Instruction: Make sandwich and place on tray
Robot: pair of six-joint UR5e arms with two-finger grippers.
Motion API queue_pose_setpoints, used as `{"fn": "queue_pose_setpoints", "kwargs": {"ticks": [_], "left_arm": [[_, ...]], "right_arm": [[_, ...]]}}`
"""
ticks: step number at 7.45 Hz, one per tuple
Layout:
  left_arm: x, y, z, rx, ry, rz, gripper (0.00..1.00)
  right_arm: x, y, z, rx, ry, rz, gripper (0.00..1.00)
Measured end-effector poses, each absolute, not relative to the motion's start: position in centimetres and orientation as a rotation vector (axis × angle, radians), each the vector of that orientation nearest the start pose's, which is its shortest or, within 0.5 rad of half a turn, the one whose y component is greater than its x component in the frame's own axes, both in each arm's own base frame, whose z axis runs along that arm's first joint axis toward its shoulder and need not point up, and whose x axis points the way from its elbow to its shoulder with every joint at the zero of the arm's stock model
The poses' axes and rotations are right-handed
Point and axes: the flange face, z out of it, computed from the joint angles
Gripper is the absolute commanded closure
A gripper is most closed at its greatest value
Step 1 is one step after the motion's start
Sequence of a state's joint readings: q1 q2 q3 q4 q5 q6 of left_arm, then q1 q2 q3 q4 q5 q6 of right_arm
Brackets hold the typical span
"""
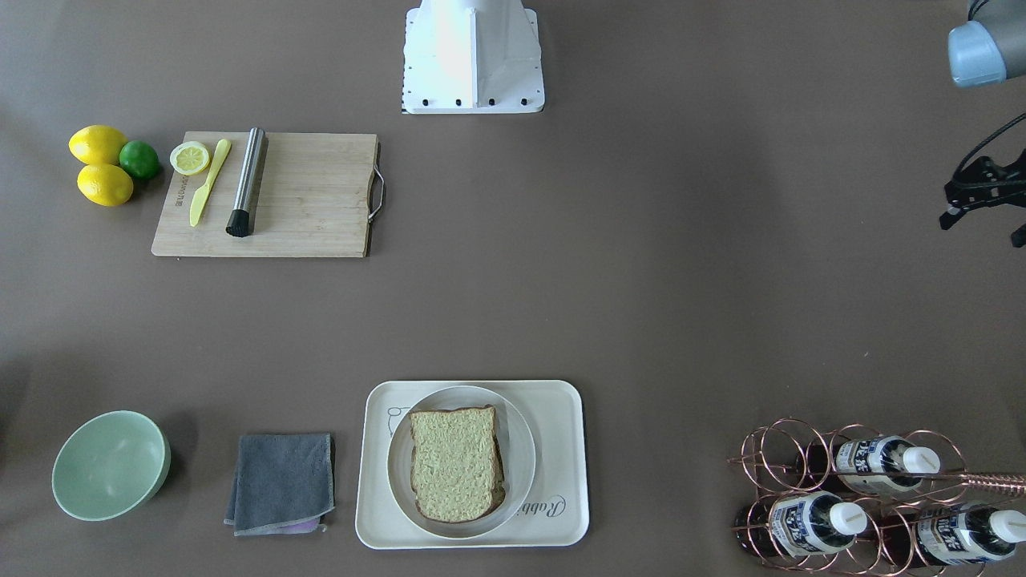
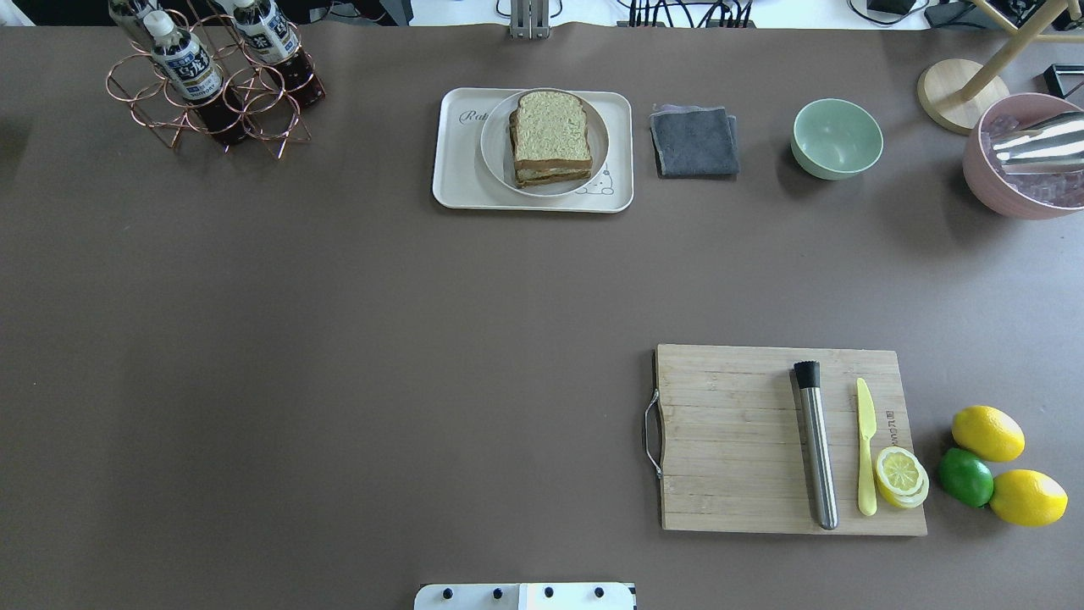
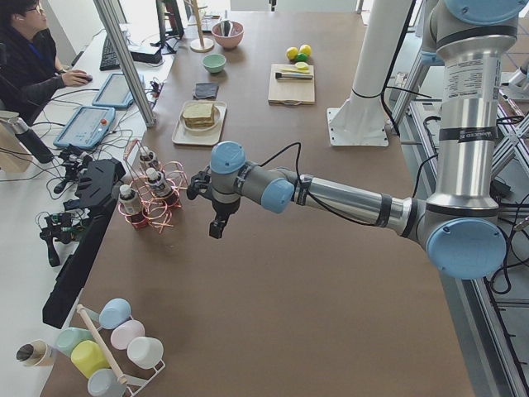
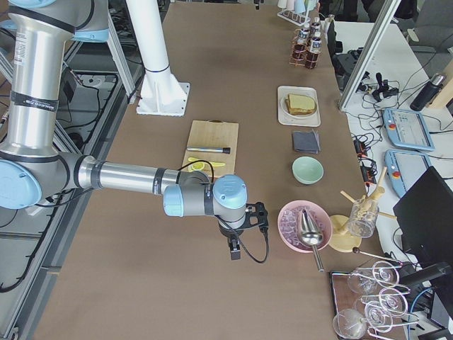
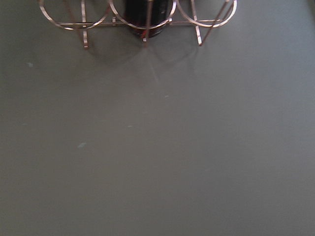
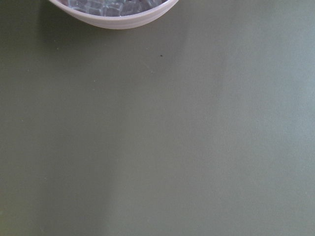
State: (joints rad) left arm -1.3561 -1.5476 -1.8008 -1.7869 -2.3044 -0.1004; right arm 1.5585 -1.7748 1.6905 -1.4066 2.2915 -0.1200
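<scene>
The task looked all but finished. The sandwich (image 2: 550, 135) was already assembled, with two bread slices stacked square on each other and a pale filling showing at the near edge in the overhead view. It lay on a round plate (image 2: 495, 152), and the plate stood inside the tray (image 2: 456, 174) at the far side of the table (image 2: 339, 339). So sandwich, plate and tray were nested one on another, and the placing step seemed done as far as the views showed. Both arms were drawn out to the table's ends, well apart from the tray. The left claw (image 3: 216, 225) hung above bare table near the bottle rack (image 3: 153, 203), whose feet showed at the top of its wrist view. The right claw (image 4: 235, 249) hung near the pink bowl (image 4: 301, 227), whose rim showed in its own wrist view. Both claws were wide open. Neither was near the sandwich. Little seemed left to do, at most a check that the stack sat straight.
</scene>
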Motion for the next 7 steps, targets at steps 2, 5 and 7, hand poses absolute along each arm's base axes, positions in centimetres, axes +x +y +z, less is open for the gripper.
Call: {"fn": "queue_pose_setpoints", "kwargs": {"ticks": [2, 5, 7], "left_arm": [[-3.4, -48.5, 58.0, 0.22, 0.716, 0.327, 0.02], [-5.6, -46.7, 64.3, 0.106, 0.724, 0.291, 0.02], [-5.7, -46.4, 65.8, 0.073, 0.734, 0.273, 0.02]], "right_arm": [[6.3, -41.1, 67.9, 0.114, -0.705, -0.154, 0.0], [6.3, -41.1, 68.3, 0.105, -0.704, -0.149, 0.0], [6.3, -41.2, 68.7, 0.096, -0.706, -0.141, 0.0]]}}
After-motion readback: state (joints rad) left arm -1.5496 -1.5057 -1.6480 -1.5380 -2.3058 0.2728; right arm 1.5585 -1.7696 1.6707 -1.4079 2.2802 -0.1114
